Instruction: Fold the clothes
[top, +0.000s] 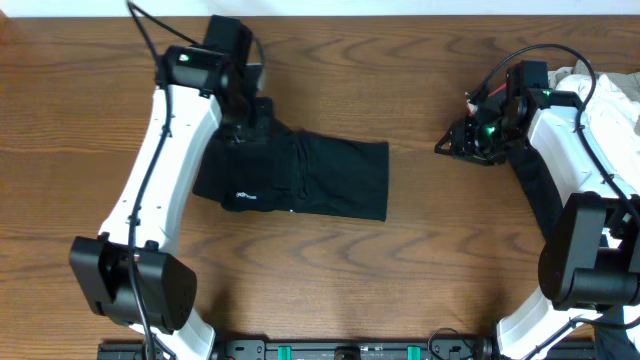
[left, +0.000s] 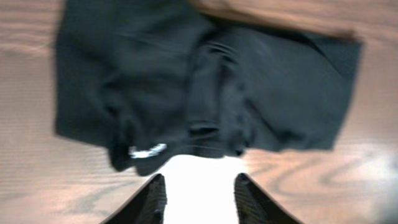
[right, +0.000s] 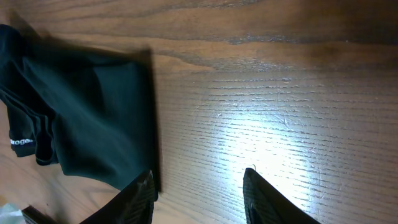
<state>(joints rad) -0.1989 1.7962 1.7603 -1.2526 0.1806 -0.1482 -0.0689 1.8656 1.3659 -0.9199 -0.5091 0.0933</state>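
A black T-shirt (top: 295, 175) lies folded into a rough rectangle in the middle of the wooden table, its small white logo (top: 243, 196) near the front left. My left gripper (top: 248, 128) hangs over the shirt's far left edge. In the left wrist view the shirt (left: 205, 87) fills the upper part, and my left gripper (left: 200, 186) stands open high above the fabric with nothing between its fingers. My right gripper (top: 450, 145) is to the right of the shirt above bare wood. In the right wrist view it (right: 198, 180) is open and empty, with the shirt's edge (right: 81, 118) to its left.
A heap of white cloth (top: 612, 92) lies at the table's right edge behind the right arm. The table's far edge (top: 400, 12) runs along the top. A black rail (top: 340, 350) with the arm bases lines the front edge.
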